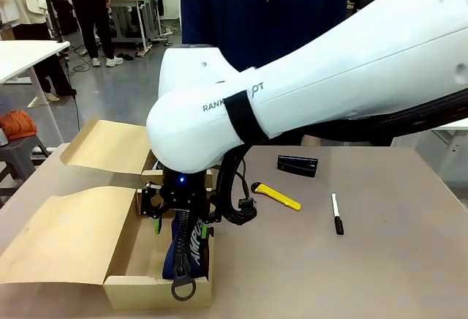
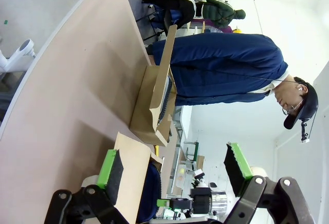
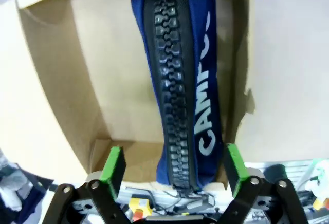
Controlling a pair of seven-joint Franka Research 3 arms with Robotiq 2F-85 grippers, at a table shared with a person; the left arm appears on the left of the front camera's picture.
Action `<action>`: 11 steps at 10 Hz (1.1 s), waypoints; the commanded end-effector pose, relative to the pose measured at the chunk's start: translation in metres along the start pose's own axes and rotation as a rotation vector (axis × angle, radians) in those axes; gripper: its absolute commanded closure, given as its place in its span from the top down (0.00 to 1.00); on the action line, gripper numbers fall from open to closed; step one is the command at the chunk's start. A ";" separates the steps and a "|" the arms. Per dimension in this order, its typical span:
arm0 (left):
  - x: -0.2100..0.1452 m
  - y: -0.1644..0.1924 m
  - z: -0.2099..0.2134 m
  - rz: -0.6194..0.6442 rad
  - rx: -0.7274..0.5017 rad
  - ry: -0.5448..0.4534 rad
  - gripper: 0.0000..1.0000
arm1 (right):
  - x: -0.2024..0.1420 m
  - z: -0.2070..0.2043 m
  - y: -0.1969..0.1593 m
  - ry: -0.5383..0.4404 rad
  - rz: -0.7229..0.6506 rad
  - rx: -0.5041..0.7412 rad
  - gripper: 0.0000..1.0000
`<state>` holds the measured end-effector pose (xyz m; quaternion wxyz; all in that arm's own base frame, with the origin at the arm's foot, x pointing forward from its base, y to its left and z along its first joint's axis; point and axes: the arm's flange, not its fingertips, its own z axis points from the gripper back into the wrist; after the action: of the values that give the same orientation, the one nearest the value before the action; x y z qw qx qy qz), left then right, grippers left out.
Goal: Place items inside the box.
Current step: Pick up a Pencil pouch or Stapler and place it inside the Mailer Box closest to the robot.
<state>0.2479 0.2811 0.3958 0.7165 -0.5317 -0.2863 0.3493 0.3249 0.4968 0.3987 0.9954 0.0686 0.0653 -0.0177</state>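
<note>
- Left gripper point(image 2: 174, 170): points across the table point(image 1: 365, 275), jaws wide with nothing between them; likely parked clear of the other arm
- Cardboard box point(image 1: 139, 293): left of centre, flaps folded outward so the opening is free
- Navy zip pencil pouch point(image 3: 177, 80): inside the box at its right side, on edge with the zip uppermost; white lettering reads "CAMP", the rest curving out of reading
- Right gripper point(image 3: 173, 165): over the box, pads spread to either side of the pouch and clear of it, gripping nothing
- Right arm: casing print reads "RANK" then "OT", its middle hidden by a black strap
- Yellow utility knife point(image 1: 278, 197), black stapler point(image 1: 297, 165), black-capped white marker point(image 1: 336, 214): on the table right of the box, apart from one another, apparently awaiting pickup
</note>
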 end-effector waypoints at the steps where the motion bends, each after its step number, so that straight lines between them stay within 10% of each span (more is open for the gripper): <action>1: -0.002 0.000 -0.001 -0.016 -0.024 -0.010 1.00 | -0.017 0.020 -0.024 -0.035 0.066 -0.001 1.00; 6: -0.002 0.000 -0.001 -0.016 -0.024 -0.010 1.00 | -0.045 0.046 -0.025 -0.033 0.178 -0.035 1.00; 11: -0.002 0.000 -0.001 -0.016 -0.024 -0.010 1.00 | -0.061 0.091 -0.125 0.133 0.368 0.297 1.00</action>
<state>0.2478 0.2813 0.3960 0.7165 -0.5316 -0.2866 0.3491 0.2847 0.3957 0.4870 0.9569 0.2118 0.1057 0.1683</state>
